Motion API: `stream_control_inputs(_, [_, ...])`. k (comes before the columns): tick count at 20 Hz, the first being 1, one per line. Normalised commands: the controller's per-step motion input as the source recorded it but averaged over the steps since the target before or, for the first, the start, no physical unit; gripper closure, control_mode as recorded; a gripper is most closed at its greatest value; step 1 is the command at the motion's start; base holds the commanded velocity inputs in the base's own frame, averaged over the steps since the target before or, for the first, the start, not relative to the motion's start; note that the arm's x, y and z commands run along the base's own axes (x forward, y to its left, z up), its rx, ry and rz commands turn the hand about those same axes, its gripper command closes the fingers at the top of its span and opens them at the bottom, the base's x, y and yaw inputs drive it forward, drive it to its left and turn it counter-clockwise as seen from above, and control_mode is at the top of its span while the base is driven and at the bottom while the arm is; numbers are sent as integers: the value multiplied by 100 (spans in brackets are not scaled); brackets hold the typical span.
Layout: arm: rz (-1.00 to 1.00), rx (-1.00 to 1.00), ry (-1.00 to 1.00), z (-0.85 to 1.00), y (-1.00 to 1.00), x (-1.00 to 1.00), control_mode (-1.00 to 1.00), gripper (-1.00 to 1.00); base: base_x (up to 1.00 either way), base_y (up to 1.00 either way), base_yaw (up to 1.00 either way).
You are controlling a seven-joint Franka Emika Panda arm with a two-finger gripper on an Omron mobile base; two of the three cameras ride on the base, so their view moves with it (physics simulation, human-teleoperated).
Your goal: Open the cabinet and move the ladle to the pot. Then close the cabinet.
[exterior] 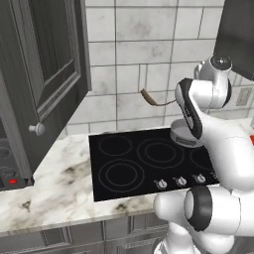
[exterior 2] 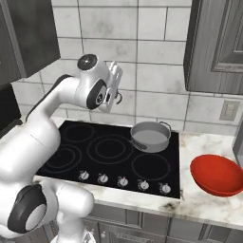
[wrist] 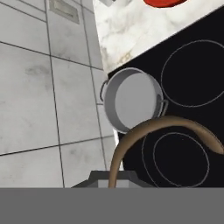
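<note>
The grey cabinet (exterior: 49,69) hangs at the upper left with its door swung open; a round silver knob (exterior: 37,129) shows on the door. My gripper (exterior 2: 116,97) is above the back of the stove, shut on the ladle (exterior: 149,97). In the left base view the ladle's brown handle sticks out leftward in front of the tiled wall. The hand view shows the curved brown ladle (wrist: 168,127) arching over the stove beside the pot (wrist: 133,98). The silver pot (exterior 2: 151,136) stands empty on the back right burner, below and right of my hand.
The black stove (exterior: 144,166) has a row of knobs along its front. A red bowl (exterior 2: 216,173) sits on the marble counter (exterior 2: 199,201) right of it. A black microwave (exterior: 6,171) is under the open door. Another grey cabinet (exterior 2: 218,47) hangs upper right.
</note>
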Motion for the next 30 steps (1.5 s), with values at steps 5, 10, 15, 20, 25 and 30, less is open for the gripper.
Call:
stream_control_inputs(5, [0,-10,3,-32,-31,47,-100,100,0,0,0])
stream_control_inputs(10, [0,-7,0,-19,-17,44,-100,100,0,0,0])
stream_control_inputs(15, [2,-8,3,-3,-24,38,-100,100,0,0,0])
stream_control_inputs(20, [5,-10,6,0,-33,13,-100,100,0,0,0])
stream_control_inputs(25, [3,-10,0,-1,-26,1,-100,100,0,0,0])
stream_control_inputs(30, [1,-13,-1,-20,-15,1,-100,100,0,0,0])
